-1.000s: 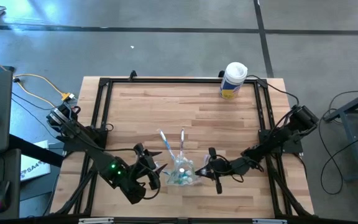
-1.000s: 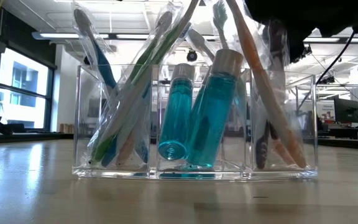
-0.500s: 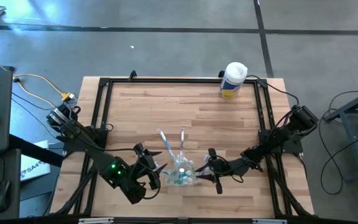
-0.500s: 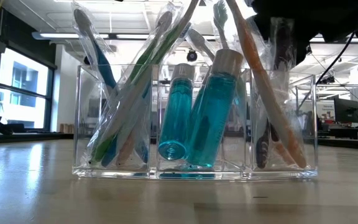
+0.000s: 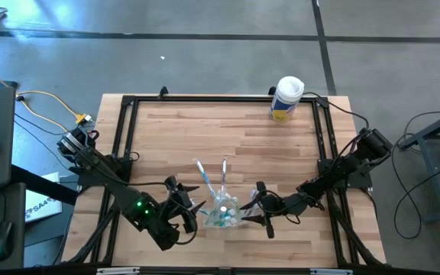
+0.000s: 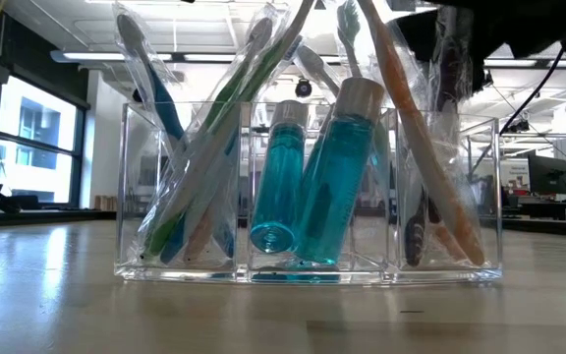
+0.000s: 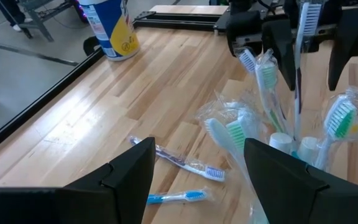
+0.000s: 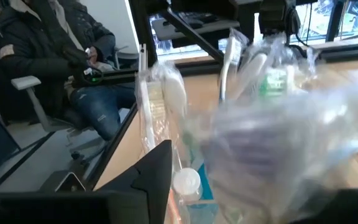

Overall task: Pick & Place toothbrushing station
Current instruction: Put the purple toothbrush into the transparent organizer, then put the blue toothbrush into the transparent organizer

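The clear plastic holder [image 5: 224, 211] stands on the table near its front edge. Wrapped toothbrushes lean in its outer compartments [image 6: 199, 187]. Two teal bottles [image 6: 303, 182] lean in the middle one. My right gripper [image 7: 311, 84] hangs open over the holder's right side. Its fingers flank the head end of a wrapped toothbrush [image 7: 299, 56], whose lower end [image 6: 413, 236] rests in the right compartment. My left gripper [image 5: 193, 210] waits open just left of the holder. Two toothbrushes [image 5: 202, 173] [image 5: 224, 169] lie flat beyond the holder. My right gripper has its fingers [image 7: 281, 50] level on either side of the standing toothbrush, just below the bristles [image 7: 309, 15]. I cannot tell whether a finger touches the brush or its wrapper. The brush stands tilted in the holder.
A white canister with a yellow label [image 5: 287, 98] stands at the table's far right. A black frame rail [image 5: 220, 99] runs around the tabletop. A seated person [image 8: 61, 56] is in the room beyond the table. Bare wood lies between the flat toothbrushes and the far rail.
In the low view, the dark fingers of my right gripper above the holder's right compartment have drawn apart. The wrapped toothbrush between them has stayed leaning in that compartment. Neither arm has travelled.
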You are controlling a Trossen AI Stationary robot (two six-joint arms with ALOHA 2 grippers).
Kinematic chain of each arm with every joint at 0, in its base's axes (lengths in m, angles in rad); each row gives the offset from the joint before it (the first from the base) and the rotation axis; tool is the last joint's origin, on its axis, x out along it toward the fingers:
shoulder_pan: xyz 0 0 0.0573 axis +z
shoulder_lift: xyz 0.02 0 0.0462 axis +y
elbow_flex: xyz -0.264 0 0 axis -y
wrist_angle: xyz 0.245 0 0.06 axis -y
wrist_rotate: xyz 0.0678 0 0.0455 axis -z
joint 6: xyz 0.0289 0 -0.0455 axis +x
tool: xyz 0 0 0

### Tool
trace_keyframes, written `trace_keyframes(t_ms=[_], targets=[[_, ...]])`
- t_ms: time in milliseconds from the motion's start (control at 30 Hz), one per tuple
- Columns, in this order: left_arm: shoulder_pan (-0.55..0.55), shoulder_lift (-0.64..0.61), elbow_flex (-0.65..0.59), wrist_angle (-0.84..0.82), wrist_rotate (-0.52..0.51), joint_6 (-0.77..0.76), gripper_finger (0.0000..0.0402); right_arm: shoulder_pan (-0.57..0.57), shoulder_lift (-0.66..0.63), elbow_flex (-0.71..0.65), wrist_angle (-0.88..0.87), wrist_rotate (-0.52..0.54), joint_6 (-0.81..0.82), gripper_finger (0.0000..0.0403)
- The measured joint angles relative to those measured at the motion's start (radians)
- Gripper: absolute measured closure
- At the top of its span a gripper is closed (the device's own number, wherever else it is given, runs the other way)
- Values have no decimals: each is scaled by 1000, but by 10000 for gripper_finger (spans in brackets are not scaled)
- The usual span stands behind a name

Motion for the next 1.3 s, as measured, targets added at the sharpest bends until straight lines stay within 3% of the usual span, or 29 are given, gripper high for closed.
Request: trace_keyframes(t_ms=[233,667,1100,1300], targets=[[0,0,0,0,4,0,158,4,-42,0,-25,-9,-41,234],[0,0,0,0,7,0,158,-5,-70,0,-52,-4,-82,134],[0,0,0,-6,7,0,158,-4,-218,0,-51,-5,-220,132],[0,0,0,-8,7,0,158,-3,-295,0,-52,-63,-237,131]])
